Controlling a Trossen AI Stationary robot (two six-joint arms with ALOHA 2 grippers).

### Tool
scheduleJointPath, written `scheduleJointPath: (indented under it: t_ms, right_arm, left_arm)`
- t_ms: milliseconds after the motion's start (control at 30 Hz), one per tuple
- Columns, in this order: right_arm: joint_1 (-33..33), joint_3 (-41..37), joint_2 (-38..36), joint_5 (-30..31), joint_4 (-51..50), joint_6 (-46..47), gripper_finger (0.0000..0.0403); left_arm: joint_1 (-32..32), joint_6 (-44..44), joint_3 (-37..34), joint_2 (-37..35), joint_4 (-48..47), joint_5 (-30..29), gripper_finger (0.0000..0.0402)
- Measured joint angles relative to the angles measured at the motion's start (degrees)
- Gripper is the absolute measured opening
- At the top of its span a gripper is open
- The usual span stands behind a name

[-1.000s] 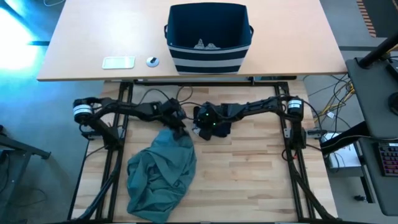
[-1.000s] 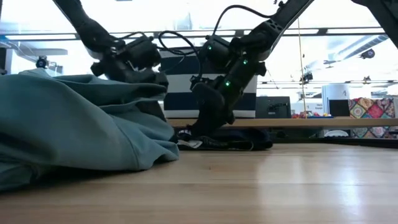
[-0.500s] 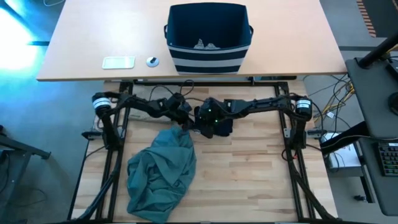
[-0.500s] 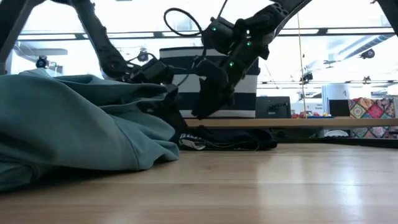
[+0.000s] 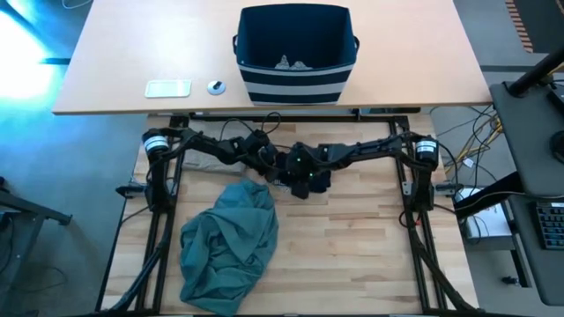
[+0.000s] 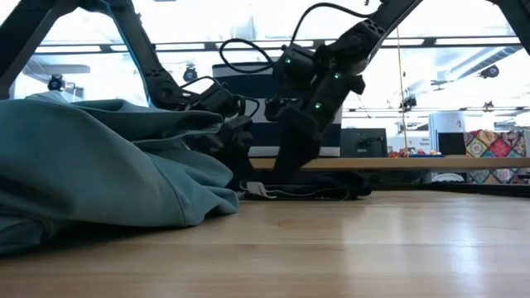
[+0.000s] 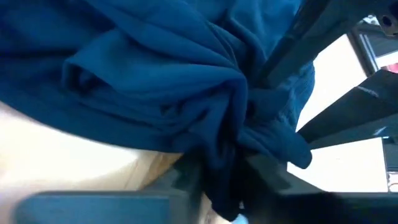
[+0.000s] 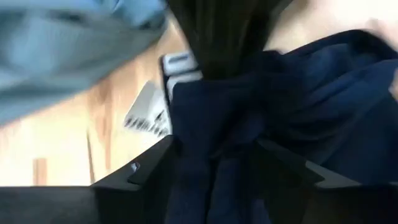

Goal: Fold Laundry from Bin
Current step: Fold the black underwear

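While both grippers meet at the table's middle, the left gripper (image 7: pixel 217 180) has its fingers pinched on the navy garment (image 7: pixel 155 81), bunched cloth between them. Right gripper (image 8: pixel 214 168) also sits in that garment; fingers apart, with cloth between them (can't tell if gripped). Teal-green garment (image 5: pixel 227 245) lies heaped near-left. Bin (image 5: pixel 294 53) stands on the far desk, grey pieces (image 5: pixel 292 62) inside.

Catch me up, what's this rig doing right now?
Both arms are on the navy garment at the middle of the wooden table. The left gripper has its fingers pinched on a bunch of that cloth; the right gripper has cloth between its fingers too. The teal-green garment lies crumpled in a heap nearby, unfolded. The bin sits on the desk behind, small grey pieces inside.
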Motion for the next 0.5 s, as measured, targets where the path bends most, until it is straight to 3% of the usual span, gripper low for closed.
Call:
scheduleJointPath:
  t_ms: [67, 133, 300, 500]
  right_arm:
    - [-0.35, -0.02, 0.00, 0.01, 0.74, 1.62, 0.0178]
    - [-0.76, -0.08, -0.11, 0.01, 0.85, 2.29, 0.0151]
    - [-1.86, 0.19, -0.39, -1.69, 0.81, 2.91, 0.0032]
    - [-2.19, 2.73, -3.35, -2.13, -2.89, 2.56, 0.0011]
  left_arm:
    - [0.00, -1.76, 0.33, -0.07, 0.03, 1.21, 0.0021]
    - [0.02, -3.30, 0.98, -0.09, -0.32, 3.28, 0.0008]
    - [-0.11, -4.33, 3.71, -0.10, -3.63, 5.28, 0.0027]
    - [-0.11, -2.69, 5.41, -0.07, -7.74, 6.01, 0.0019]
